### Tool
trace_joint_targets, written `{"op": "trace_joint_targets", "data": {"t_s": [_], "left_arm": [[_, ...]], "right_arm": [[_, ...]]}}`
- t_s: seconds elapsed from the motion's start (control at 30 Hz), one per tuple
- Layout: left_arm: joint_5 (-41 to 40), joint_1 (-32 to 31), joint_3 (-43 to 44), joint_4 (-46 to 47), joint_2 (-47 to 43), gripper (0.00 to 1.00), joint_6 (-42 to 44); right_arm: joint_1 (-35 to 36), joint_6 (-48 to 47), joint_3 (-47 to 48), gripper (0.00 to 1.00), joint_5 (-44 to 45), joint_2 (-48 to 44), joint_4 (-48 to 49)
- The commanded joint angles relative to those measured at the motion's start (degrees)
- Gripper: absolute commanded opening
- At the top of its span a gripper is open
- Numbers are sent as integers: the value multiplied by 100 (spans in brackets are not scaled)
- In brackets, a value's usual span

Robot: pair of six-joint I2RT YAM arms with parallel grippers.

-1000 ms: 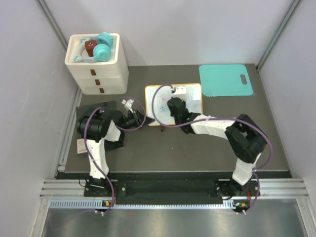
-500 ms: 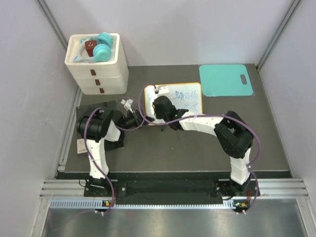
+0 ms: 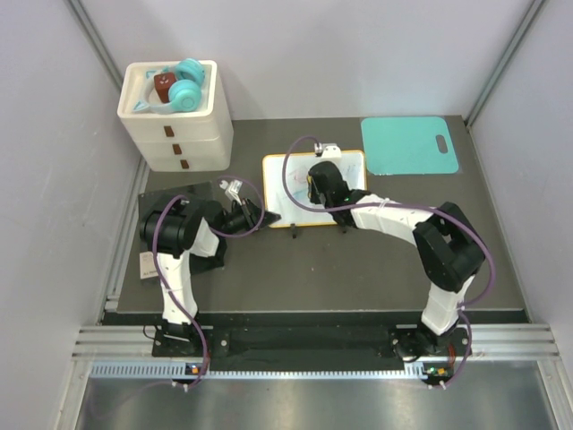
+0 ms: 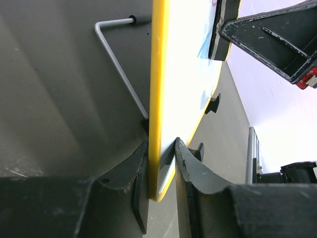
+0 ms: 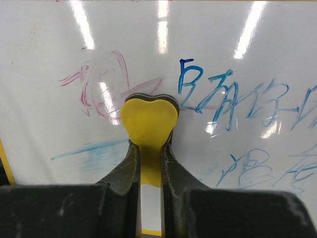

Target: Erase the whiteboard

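The whiteboard point(image 3: 286, 184), white with an orange-yellow frame, lies on the dark table at mid-scene. My left gripper point(image 3: 260, 218) is shut on its near-left corner. In the left wrist view the fingers point(image 4: 140, 166) pinch the yellow edge of the board point(image 4: 185, 74). My right gripper point(image 3: 320, 184) is over the board's middle, shut on a yellow heart-shaped eraser point(image 5: 148, 121) pressed against the board point(image 5: 247, 59). Pink scribbles point(image 5: 99, 87) lie left of the eraser. Blue writing point(image 5: 233, 99) lies to its right, and a faint blue smear point(image 5: 94, 151) lower left.
A white drawer unit point(image 3: 177, 125) holding teal and red items stands far left. A teal mat with a handle hole point(image 3: 410, 145) lies far right. A black square pad point(image 3: 183, 199) lies under my left arm. A bent wire stand point(image 4: 116, 54) sticks out behind the board.
My right gripper swept left across the board with the eraser, then back right and slightly farther. The left gripper has kept its hold on the board's corner.
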Motion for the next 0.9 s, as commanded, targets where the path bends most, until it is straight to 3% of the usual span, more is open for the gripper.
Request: {"op": "trace_joint_targets", "data": {"t_s": [0.0,0.17,0.37,0.6,0.87], "left_arm": [[-49,53,-166,504,-85,0,114],[-40,53,-175,539,-76,0,105],[-58,53,-193,548,-94,0,114],[-76,44,-219,566,-103,0,114],[-58,44,-219,610,-94,0,96]], "right_arm": [[283,-345,93,0,646,796,-1069],[784,-521,655,0,576,1173,-1289],[837,-626,876,0,400,1121,-1386],[214,-407,692,0,400,1069,-1588],[-918,138,-415,0,524,315,-1500]]}}
